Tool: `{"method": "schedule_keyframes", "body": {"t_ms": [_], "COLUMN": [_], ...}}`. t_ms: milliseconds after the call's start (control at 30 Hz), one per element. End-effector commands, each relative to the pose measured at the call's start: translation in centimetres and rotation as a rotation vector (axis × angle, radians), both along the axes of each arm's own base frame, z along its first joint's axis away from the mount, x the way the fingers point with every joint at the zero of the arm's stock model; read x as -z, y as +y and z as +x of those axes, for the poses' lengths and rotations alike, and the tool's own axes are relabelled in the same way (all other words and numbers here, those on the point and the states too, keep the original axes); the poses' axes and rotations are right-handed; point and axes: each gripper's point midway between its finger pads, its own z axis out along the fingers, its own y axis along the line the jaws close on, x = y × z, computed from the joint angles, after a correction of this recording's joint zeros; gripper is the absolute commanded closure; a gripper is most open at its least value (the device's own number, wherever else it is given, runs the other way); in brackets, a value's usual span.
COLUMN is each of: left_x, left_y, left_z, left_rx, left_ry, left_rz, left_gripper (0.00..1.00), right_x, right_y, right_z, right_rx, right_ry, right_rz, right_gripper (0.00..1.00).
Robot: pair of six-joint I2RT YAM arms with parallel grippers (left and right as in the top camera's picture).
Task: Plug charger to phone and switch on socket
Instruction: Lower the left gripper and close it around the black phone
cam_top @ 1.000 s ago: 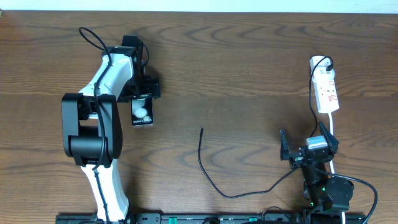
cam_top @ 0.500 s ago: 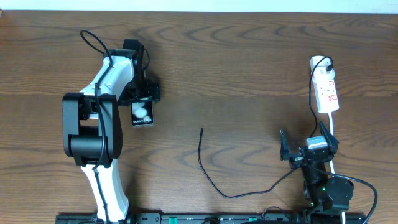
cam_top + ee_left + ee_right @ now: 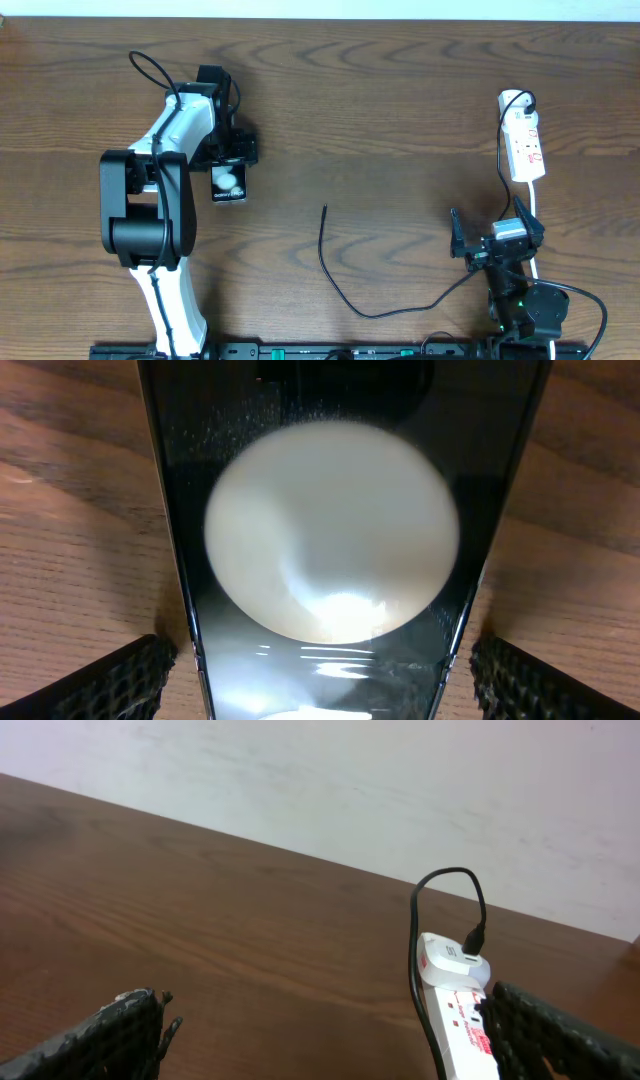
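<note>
The phone point(image 3: 229, 182), a black slab with white circles, lies flat at the left of the table. My left gripper point(image 3: 229, 160) is open and straddles its far end. In the left wrist view the phone point(image 3: 330, 530) fills the frame between my fingers point(image 3: 320, 685), with a strip of wood showing on each side. The charger cable point(image 3: 321, 250) lies loose in the middle, its plug tip point(image 3: 324, 208) free. The white socket point(image 3: 524, 145) lies at the far right and also shows in the right wrist view point(image 3: 462, 1020). My right gripper point(image 3: 497, 240) is open and empty.
A white plug adapter point(image 3: 445, 960) with a black cable sits in the socket's far end. The socket's white cord point(image 3: 537, 210) runs toward my right arm base. My white left arm point(image 3: 150, 190) lies along the left side. A pale wall point(image 3: 400, 790) lies beyond the table's far edge.
My left gripper has shifted very slightly over the phone. The phone, the cable and the right arm have not moved.
</note>
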Motion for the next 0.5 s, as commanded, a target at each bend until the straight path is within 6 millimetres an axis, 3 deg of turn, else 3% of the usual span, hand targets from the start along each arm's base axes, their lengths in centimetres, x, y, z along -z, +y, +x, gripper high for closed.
{"method": "schedule_keyframes", "body": {"t_ms": [0, 467], "left_x": [0.88, 0.88], "left_y": [0.44, -0.04], "left_z": [-0.86, -0.89], "left_rx": [-0.011, -0.012], "left_ry": [0.029, 0.031], "left_rz": [0.019, -0.009], "left_gripper": [0.03, 0.03], "right_x": [0.05, 0.06], "right_y": [0.04, 0.05], "right_z": [-0.03, -0.03], "right_rx": [-0.001, -0.001], "right_ry": [0.0, 0.0], "right_rz": [-0.003, -0.003], "right_gripper": [0.01, 0.01]}}
